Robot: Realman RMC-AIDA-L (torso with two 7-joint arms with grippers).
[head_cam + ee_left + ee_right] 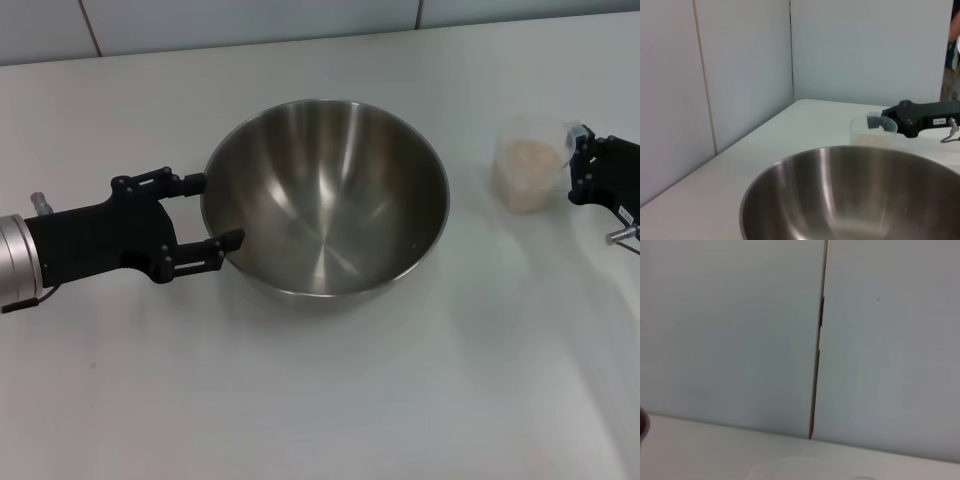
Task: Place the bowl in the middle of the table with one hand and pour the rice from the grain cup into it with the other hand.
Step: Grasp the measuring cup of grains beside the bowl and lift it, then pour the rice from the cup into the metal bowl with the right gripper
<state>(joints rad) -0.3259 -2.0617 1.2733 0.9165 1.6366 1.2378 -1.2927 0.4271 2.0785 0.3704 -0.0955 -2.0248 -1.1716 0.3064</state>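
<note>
we see the bowl (325,195) sitting upright near the middle of the table (300,400), its inside bare. our left gripper (218,211) is at the bowl's left side with its fingers spread apart, one tip at the rim and the other against the outer wall, not clamped. right of the bowl, well apart from it, stands the grain cup (528,170) with the rice (530,160) inside. our right gripper (580,165) is at the cup's right edge; we cannot tell whether it grips.
</note>
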